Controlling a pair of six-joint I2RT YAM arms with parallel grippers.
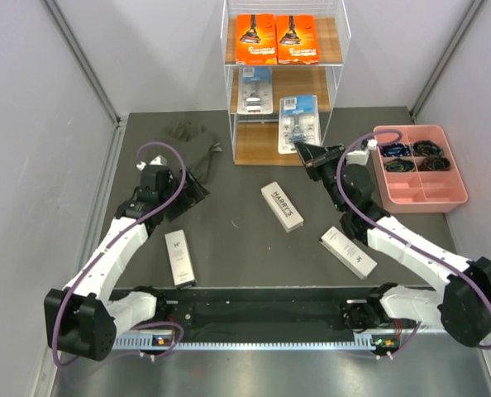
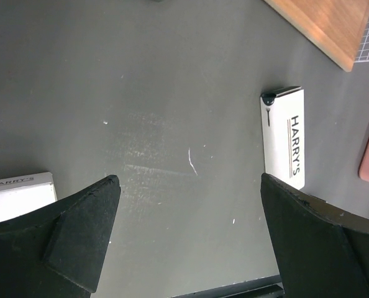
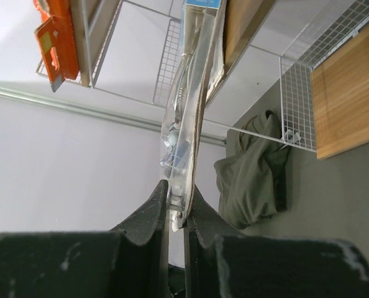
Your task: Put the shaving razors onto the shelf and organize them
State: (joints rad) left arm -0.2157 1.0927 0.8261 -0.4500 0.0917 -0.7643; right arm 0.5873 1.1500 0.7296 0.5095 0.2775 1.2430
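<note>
The white wire shelf (image 1: 339, 83) stands at the back. Two orange boxes (image 1: 256, 39) (image 1: 297, 38) lie on its top tier. One blue-and-clear blister pack (image 1: 254, 91) lies on the middle tier. My right gripper (image 1: 302, 149) is shut on the second blister pack (image 1: 299, 118) and holds it at the shelf's front; in the right wrist view the pack (image 3: 189, 99) stands edge-on between my fingers (image 3: 152, 208). Three white boxes (image 1: 281, 206) (image 1: 347, 251) (image 1: 178, 257) lie on the table. My left gripper (image 1: 194, 188) is open and empty above the table.
A pink compartmented tray (image 1: 457, 197) with dark small items stands at the right. An olive cloth (image 1: 193, 137) lies left of the shelf. Grey walls close in both sides. The black arm rail (image 1: 254, 306) runs along the near edge.
</note>
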